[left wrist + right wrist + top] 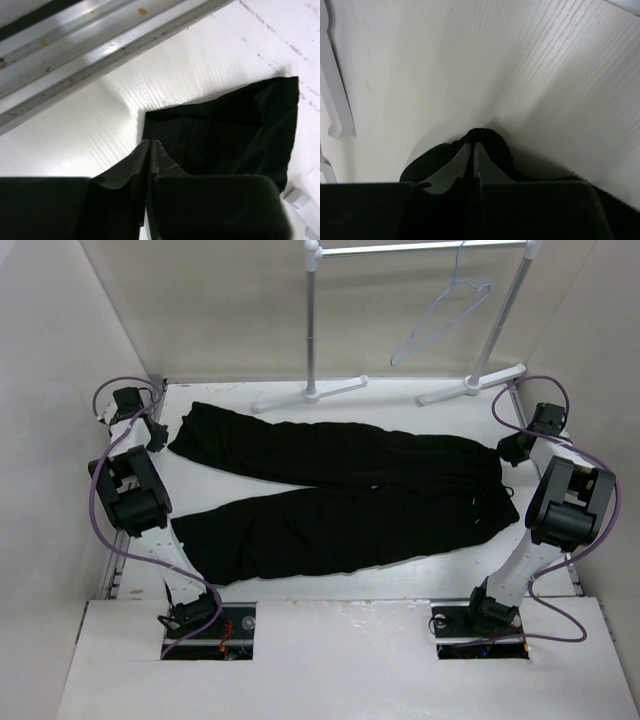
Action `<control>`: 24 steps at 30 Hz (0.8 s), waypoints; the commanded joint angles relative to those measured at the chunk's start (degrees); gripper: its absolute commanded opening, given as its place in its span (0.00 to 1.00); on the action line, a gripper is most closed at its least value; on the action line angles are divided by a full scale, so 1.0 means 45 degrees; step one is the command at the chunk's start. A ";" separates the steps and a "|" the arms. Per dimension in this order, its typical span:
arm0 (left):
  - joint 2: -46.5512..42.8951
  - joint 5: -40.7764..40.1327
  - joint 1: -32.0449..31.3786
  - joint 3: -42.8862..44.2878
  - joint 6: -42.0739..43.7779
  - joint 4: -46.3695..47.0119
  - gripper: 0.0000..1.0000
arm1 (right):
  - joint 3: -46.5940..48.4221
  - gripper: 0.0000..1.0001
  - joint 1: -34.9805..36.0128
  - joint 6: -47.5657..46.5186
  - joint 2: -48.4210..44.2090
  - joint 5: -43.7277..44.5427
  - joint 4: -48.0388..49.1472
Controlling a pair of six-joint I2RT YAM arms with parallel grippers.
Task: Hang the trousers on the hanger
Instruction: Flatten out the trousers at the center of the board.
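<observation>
The black trousers [340, 495] lie flat across the white table, legs pointing left and waist to the right. My left gripper [157, 435] sits at the cuff of the far leg. In the left wrist view its jaws [151, 143] are pressed together on the edge of that cuff [230, 125]. My right gripper [512, 448] is at the waist end, and in the right wrist view it [472, 145] is shut on a bunched fold of the ribbed waistband [492, 134]. The pale blue hanger [440, 320] hangs tilted on the rail at the back right.
A white rail stand [312, 330] rises at the back, with its feet [470, 385] resting on the table just beyond the trousers. An aluminium edge strip [75, 45] runs along the table's left side. Pale walls enclose the table on three sides.
</observation>
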 commanded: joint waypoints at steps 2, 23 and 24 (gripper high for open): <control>-0.0296 0.0863 0.0170 -0.0269 0.0154 0.0093 0.14 | 0.0135 0.09 -0.0064 0.0151 -0.0532 0.0053 0.0521; 0.0120 0.1065 0.0501 -0.0539 -0.0392 0.1225 0.02 | -0.0588 0.07 -0.0551 0.0346 -0.1118 0.0463 0.0424; -0.0251 0.0811 0.0637 -0.0832 -0.0509 0.1246 0.01 | -0.0627 0.07 -0.0668 0.0443 -0.1118 0.0522 0.0404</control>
